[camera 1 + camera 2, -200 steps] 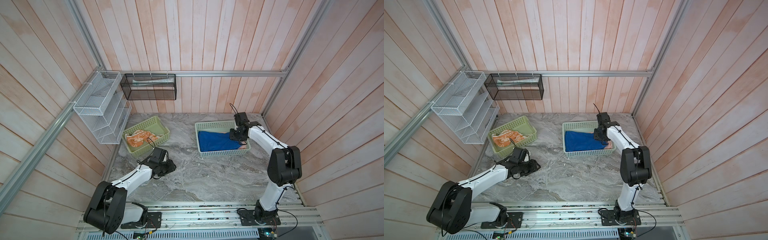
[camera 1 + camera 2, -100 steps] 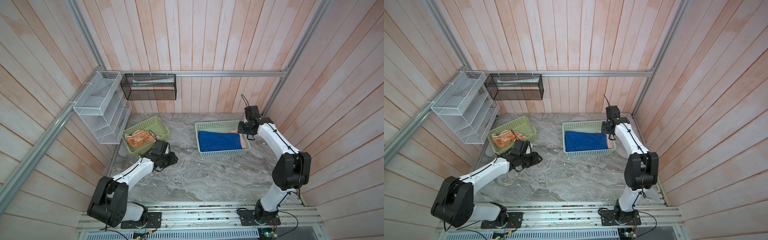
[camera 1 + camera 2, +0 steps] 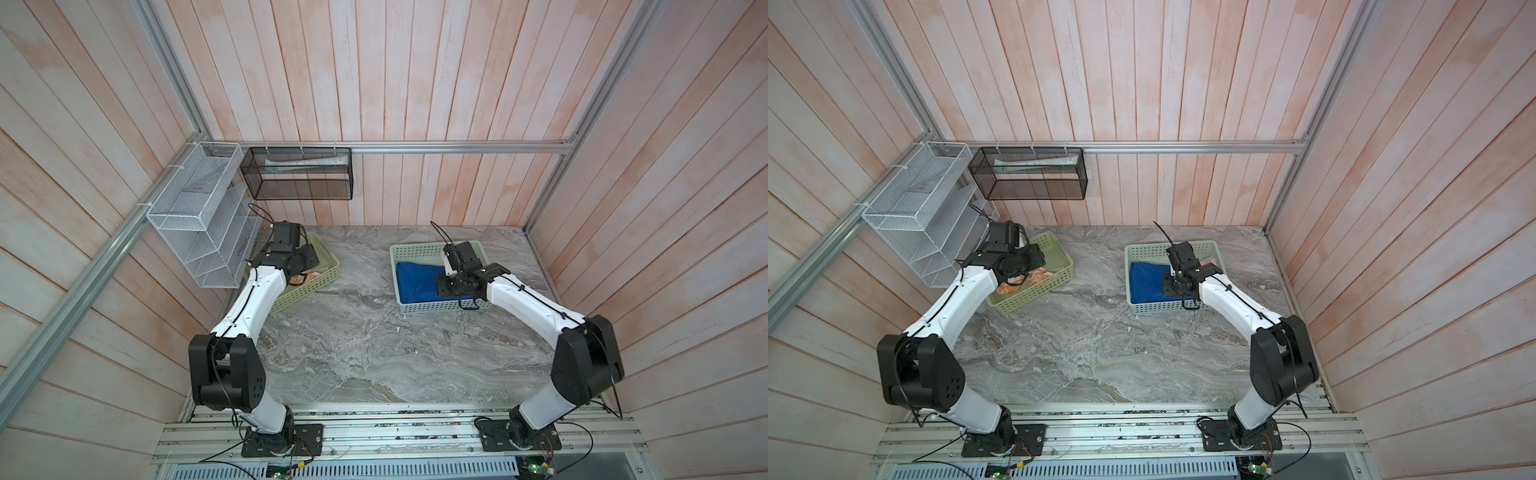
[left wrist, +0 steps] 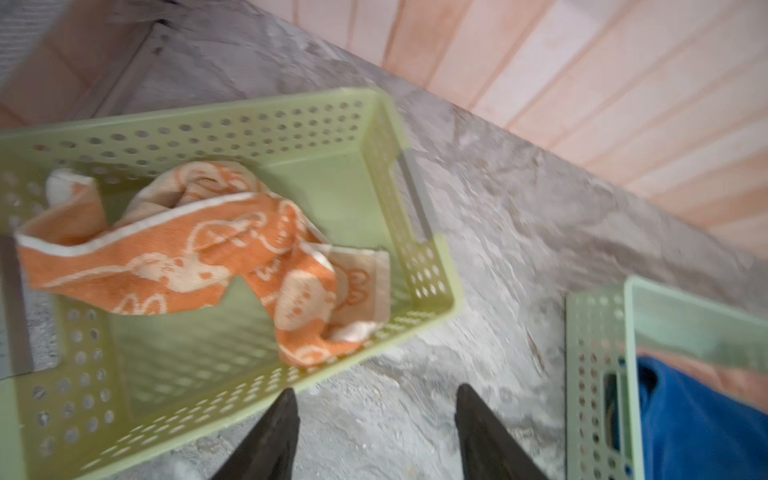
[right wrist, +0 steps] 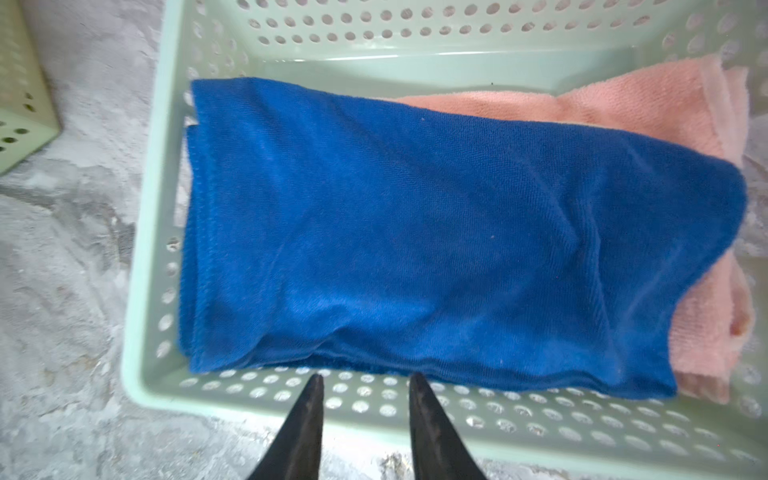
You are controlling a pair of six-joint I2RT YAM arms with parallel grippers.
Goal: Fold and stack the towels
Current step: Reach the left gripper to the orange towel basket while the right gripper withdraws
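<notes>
Both top views: left arm [image 3: 257, 295] over yellow-green basket [image 3: 307, 291], right arm [image 3: 528, 299] over pale green basket [image 3: 415, 251].
Left wrist: left gripper [image 4: 376, 390] wide apart, empty — orange towel [image 4: 166, 257] crumpled ahead of tips.
Right wrist: right gripper [image 5: 366, 376] narrower, empty — blue towel [image 5: 415, 228] ahead, atop pink towel [image 5: 623, 104].

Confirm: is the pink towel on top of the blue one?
No, the blue towel lies over the pink towel in the basket.
</notes>
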